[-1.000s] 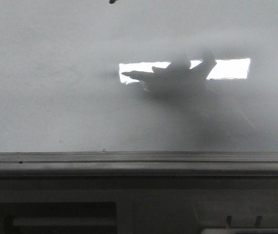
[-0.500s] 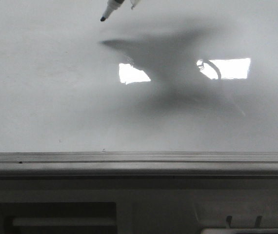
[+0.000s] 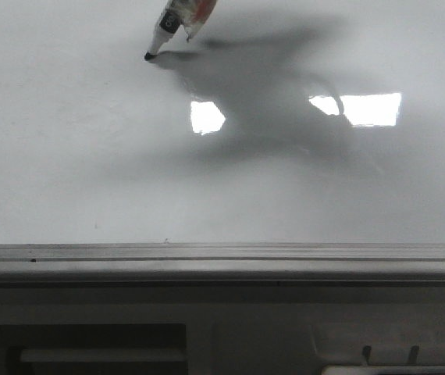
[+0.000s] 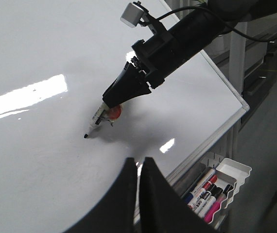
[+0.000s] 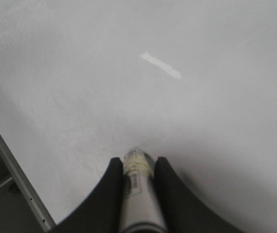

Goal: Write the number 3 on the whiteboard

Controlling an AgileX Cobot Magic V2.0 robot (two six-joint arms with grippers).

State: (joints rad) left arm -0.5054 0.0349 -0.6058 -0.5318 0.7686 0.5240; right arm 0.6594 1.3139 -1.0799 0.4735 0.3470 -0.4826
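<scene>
The whiteboard (image 3: 66,156) fills the front view, glossy pale grey with a bright light reflection (image 3: 371,109). No number 3 is in view on it. My right gripper (image 4: 112,102) is shut on a white marker (image 4: 95,121) with a black tip. In the front view the marker (image 3: 168,25) slants down from the top edge, and its tip (image 3: 149,55) meets its own shadow on the board. The right wrist view shows the marker (image 5: 138,189) clamped between the right gripper (image 5: 136,162) fingers. My left gripper (image 4: 139,161) is shut and empty, hanging over the board's lower part.
A grey metal rail (image 3: 222,258) runs along the board's near edge. A white tray (image 4: 226,187) holding several markers hangs below the board's corner. The board's edge (image 5: 17,179) shows in the right wrist view. The right arm (image 4: 197,29) reaches across the board.
The marker has come down into the front view from the top edge, its tip moving down and left onto the board. The arm's shadow has shifted upward across the reflection.
</scene>
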